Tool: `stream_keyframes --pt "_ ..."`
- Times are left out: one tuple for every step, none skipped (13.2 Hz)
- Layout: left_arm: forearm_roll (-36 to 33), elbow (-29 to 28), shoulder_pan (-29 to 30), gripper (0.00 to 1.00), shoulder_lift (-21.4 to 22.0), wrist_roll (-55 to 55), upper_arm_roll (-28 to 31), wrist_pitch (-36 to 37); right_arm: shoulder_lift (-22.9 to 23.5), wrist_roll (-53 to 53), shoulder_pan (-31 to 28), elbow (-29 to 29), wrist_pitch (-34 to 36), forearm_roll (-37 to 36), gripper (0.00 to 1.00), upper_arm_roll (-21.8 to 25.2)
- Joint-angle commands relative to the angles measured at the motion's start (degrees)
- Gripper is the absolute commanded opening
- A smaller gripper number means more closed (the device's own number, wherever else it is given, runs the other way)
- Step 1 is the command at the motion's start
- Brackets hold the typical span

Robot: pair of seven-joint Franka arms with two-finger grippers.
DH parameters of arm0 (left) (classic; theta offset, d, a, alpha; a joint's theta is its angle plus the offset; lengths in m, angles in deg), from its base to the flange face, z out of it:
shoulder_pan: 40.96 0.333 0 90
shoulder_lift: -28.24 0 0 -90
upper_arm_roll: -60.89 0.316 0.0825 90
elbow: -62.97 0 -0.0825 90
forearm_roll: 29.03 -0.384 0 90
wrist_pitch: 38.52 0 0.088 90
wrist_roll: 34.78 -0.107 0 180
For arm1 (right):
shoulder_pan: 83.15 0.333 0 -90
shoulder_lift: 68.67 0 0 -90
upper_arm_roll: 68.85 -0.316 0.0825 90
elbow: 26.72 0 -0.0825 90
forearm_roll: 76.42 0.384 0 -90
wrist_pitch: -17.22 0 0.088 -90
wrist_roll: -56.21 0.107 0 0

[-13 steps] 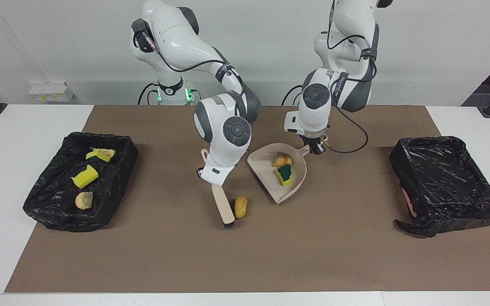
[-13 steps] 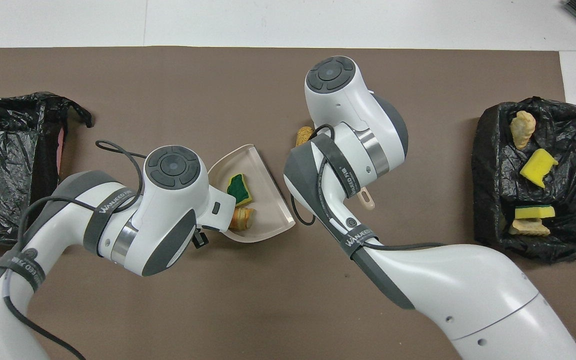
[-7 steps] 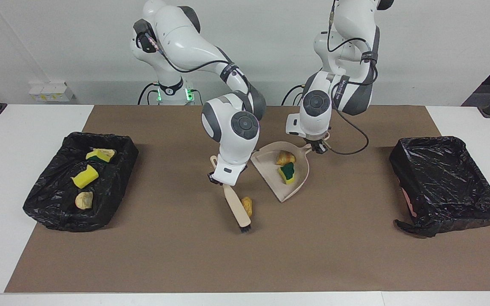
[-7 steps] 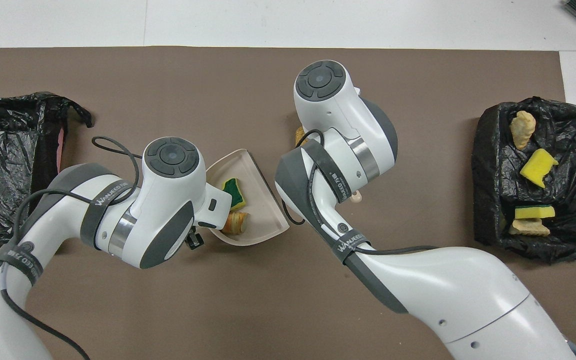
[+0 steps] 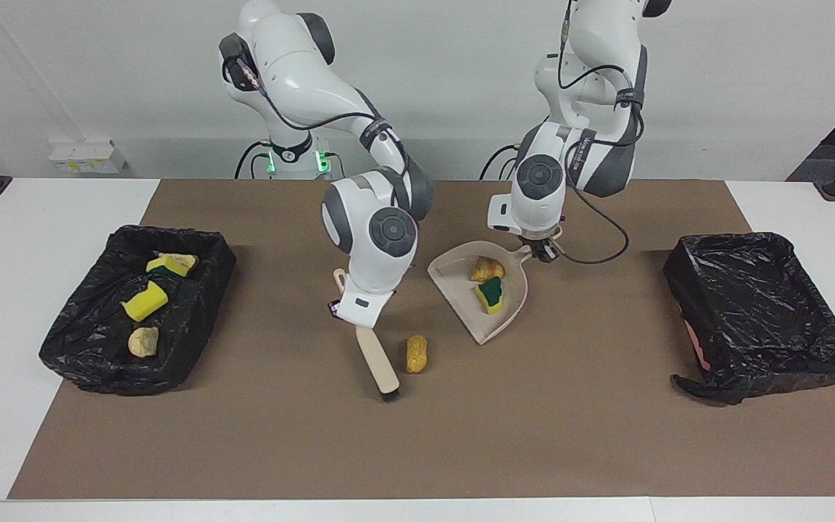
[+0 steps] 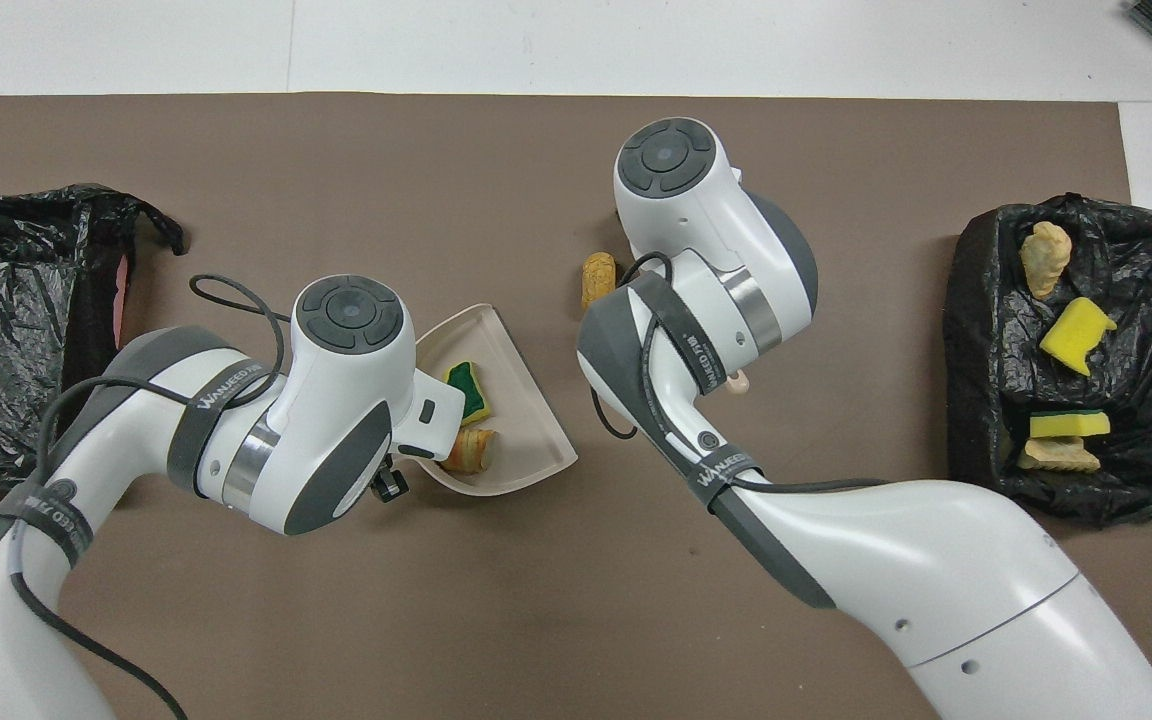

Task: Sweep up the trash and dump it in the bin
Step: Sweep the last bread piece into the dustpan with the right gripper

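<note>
Beige brush (image 5: 376, 357) clamped in my right gripper (image 5: 356, 317), bristles on mat beside loose pastry piece (image 5: 415, 353). My left gripper (image 5: 542, 250) closed on dustpan (image 5: 510, 313) handle; pan carries pastry (image 5: 485, 269) and green-yellow sponge (image 5: 489, 295).
</note>
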Motion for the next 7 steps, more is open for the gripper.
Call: stream_keyframes --pt "-0.1 -1.2 0.8 0.00 0.7 0.5 -0.3 0.1 -0.6 -0.7 1.4 0.5 0.0 0.4 0.00 -2.5" --pt "-0.1 -1.3 0.8 0.00 0.8 0.5 -0.3 0.2 -0.5 -0.7 1.2 0.9 -0.3 1.6 0.00 -4.0" --pt "-0.1 -1.4 0.9 0.00 0.8 0.5 -0.3 0.1 -0.6 -0.7 1.3 1.2 -0.3 3.1 0.00 -4.6" --pt "-0.1 -2.0 0.9 0.00 0.9 0.2 -0.3 -0.7 -1.0 -0.1 1.6 1.9 -0.1 4.8 0.00 -5.3" --pt "-0.1 -2.7 1.4 0.00 1.2 0.1 -0.3 -2.2 -1.3 0.1 2.4 2.4 -0.2 6.7 0.00 -6.1" --pt "-0.1 -3.4 1.5 0.00 1.4 0.1 -0.4 -3.4 -2.0 0.2 2.8 3.1 -0.2 8.7 0.00 -6.6" --pt "-0.1 -3.4 1.5 0.00 1.4 -0.1 -0.4 -3.9 -2.3 1.2 3.7 3.5 -0.1 11.0 0.00 -6.8"
